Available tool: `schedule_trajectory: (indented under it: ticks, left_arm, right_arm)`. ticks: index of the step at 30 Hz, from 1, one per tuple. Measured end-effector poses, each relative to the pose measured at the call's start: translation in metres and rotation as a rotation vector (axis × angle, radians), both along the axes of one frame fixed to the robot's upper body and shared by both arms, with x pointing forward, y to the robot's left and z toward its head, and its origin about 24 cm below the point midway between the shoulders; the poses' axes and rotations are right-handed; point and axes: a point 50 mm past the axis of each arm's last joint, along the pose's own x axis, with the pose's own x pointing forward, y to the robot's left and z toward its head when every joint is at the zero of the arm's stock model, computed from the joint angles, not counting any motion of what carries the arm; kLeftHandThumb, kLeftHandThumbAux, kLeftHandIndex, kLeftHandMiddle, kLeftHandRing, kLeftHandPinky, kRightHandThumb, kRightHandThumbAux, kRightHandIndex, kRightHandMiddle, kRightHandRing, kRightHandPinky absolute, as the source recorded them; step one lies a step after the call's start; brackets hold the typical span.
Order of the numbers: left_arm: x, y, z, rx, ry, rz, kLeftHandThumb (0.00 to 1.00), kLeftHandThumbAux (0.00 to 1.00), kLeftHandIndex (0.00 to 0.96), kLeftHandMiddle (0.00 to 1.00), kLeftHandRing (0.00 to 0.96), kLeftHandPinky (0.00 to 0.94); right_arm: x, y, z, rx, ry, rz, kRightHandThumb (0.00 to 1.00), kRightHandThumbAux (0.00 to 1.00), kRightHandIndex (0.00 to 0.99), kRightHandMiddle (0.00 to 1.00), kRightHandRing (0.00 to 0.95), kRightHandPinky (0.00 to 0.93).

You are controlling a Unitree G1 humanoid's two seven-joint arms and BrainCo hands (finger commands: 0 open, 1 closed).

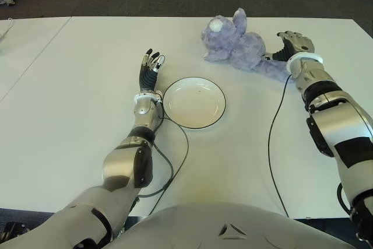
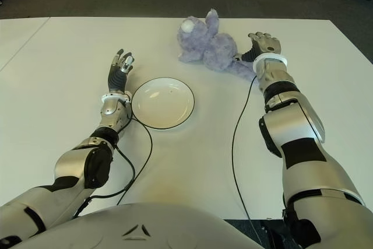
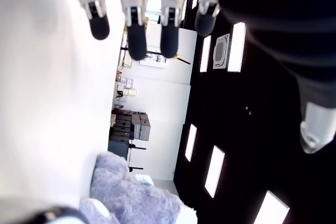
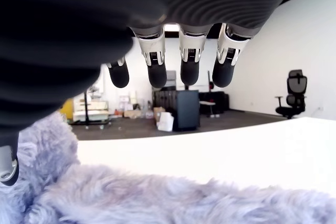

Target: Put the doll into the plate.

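A: Where does the doll (image 1: 236,44) lie?

B: In the upper right of the left eye view, on the white tabletop (image 1: 70,121), on its side. It is a fluffy lilac soft toy, and it is not in the plate (image 1: 194,102), which sits apart from it near the middle of the frame.

A: And the right robot hand (image 1: 293,44)?

B: It shows at the doll's right edge, just beside one purple limb. In the right wrist view its fingers (image 4: 189,66) hang straight over the fur and close on nothing, so it is open-handed.

A: The left one?

B: The left robot hand (image 1: 150,69) shows just left of the plate, fingers (image 3: 134,30) stretched out and spread, holding nothing. A black cable (image 1: 175,167) curves over the tabletop below the plate.
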Motion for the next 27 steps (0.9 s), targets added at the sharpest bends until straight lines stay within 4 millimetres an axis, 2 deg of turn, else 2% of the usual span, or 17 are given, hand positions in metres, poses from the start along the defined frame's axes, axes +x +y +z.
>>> schedule_trajectory:
  ticks: [4,8,14,19,27]
  left_arm:
    - [0.0,-0.001,0.0,0.008,0.0,-0.007,0.0,0.489,0.065,0.174,0.163,0.111]
    - [0.0,-0.001,0.0,0.018,0.0,-0.007,0.0,0.496,0.074,0.184,0.17,0.103]
    - [0.0,-0.001,0.0,0.034,0.002,0.002,0.0,0.504,0.087,0.188,0.17,0.097]
    - [0.0,-0.002,0.0,0.042,0.001,0.004,0.0,0.501,0.082,0.179,0.162,0.095]
    - [0.0,-0.002,0.001,0.056,0.001,0.003,0.0,0.508,0.094,0.189,0.173,0.108]
  right_arm:
    - [0.001,0.004,-0.002,0.007,0.019,0.008,0.166,0.443,0.0,0.0,0.0,0.0]
    - [0.001,0.005,-0.004,0.0,0.048,0.01,0.11,0.4,0.0,0.0,0.0,0.0]
    - [0.002,0.011,-0.005,-0.021,0.101,0.015,0.081,0.373,0.0,0.0,0.0,0.0]
    - [0.006,0.017,-0.002,-0.021,0.108,0.024,0.08,0.365,0.0,0.0,0.0,0.0]
    - [0.009,0.026,0.003,-0.003,0.109,0.045,0.134,0.326,0.0,0.0,0.0,0.0]
